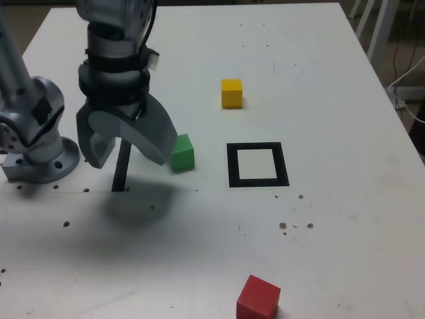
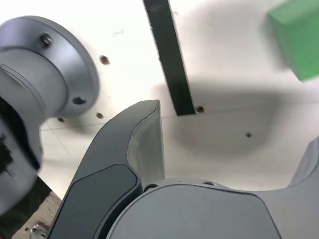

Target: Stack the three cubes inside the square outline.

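In the exterior view my gripper (image 1: 129,158) hangs open above the table with nothing between its fingers, just left of the green cube (image 1: 182,152). The wrist view shows that green cube (image 2: 299,37) at the frame's edge, off to one side of the gripper (image 2: 234,124). Right of the green cube lies the square outline (image 1: 257,146), black tape around a bare white centre. The yellow cube (image 1: 232,93) sits behind the outline. The red cube (image 1: 258,298) rests near the table's front edge.
A straight black strip (image 1: 121,169) lies on the table under the gripper and appears as a black strip (image 2: 172,59) in the wrist view. The arm's base (image 1: 40,153) stands at the exterior view's left. Small holes dot the table (image 1: 332,232).
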Motion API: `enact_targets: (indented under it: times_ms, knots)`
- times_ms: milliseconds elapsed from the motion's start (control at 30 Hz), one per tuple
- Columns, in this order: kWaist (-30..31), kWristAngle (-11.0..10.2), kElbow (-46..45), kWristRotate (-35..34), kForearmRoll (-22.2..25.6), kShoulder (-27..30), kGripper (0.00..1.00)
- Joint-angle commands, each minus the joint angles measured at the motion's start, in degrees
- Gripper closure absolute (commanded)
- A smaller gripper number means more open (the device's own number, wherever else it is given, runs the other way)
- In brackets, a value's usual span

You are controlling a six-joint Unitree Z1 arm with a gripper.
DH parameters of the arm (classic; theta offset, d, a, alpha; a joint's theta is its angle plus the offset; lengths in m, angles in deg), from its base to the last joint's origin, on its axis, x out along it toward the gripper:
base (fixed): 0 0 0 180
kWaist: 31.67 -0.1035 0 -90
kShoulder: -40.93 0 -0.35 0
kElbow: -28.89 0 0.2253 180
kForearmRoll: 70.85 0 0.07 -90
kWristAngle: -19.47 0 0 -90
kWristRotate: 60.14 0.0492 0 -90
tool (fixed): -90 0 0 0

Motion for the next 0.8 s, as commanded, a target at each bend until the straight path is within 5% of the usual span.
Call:
enact_targets:
  times_ms: [0,767]
  knots:
    - [1.43,0.20,1.51,-1.13,0.38,-1.10,0.01]
    - [18.62,0.47,24.63,-12.40,8.89,-15.39,0.01]
